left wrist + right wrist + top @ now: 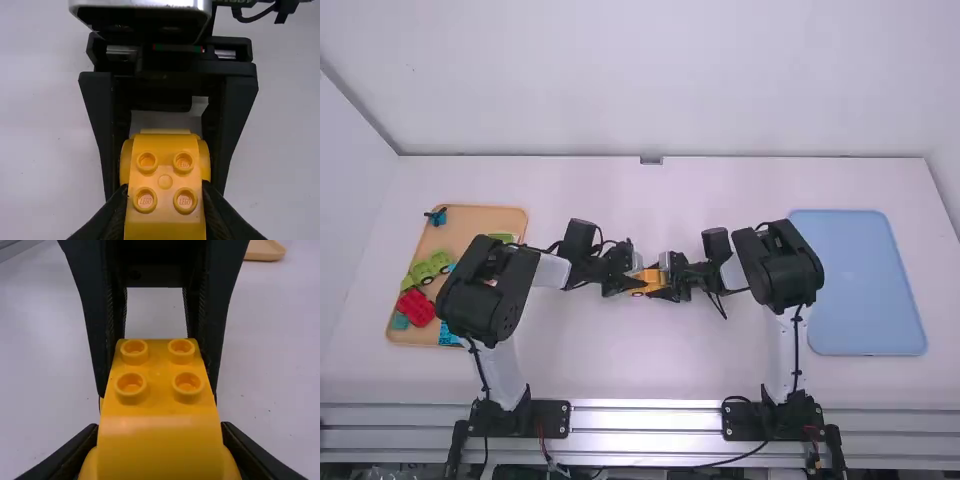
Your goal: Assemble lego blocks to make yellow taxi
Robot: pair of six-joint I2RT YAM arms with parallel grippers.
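Yellow taxi [165, 181] is pinched at opposite ends by left gripper [165, 191] and right gripper [160, 427], the left now opening to hand it over.

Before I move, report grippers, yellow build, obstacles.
Left gripper letting go of one end. Right gripper shut on the other. Yellow build between them, mid-table. Grippers face to face, likely in each other's way.
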